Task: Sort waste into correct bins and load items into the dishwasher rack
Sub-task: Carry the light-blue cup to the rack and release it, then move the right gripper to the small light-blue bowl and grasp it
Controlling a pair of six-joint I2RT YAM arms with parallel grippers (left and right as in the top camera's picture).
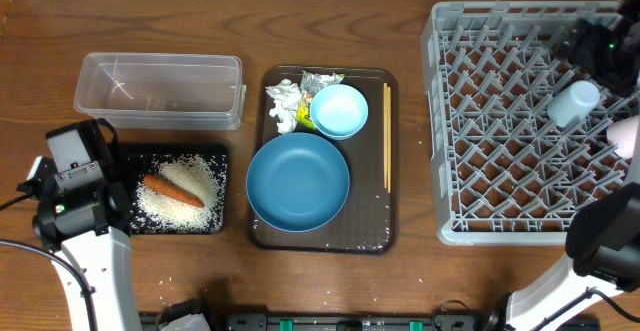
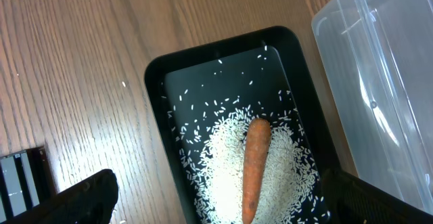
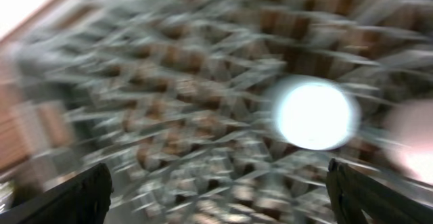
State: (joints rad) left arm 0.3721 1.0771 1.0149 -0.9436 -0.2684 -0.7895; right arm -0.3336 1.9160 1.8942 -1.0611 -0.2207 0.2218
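Hovering over the rack's [image 1: 440, 121] far right corner, right gripper [image 3: 220, 191] jaws spread wide, nothing between them; white cup [image 1: 574, 102] lies among the pegs just below, whether properly seated I cannot tell. Left gripper [image 2: 216, 187] also released and empty, over the black tray [image 2: 155, 75] holding rice [image 1: 195, 176] and carrot [image 1: 172, 190]. Risk: the wrist view is blurred, suggesting a fast arm, and a finger clipping the loose cup could tip it.
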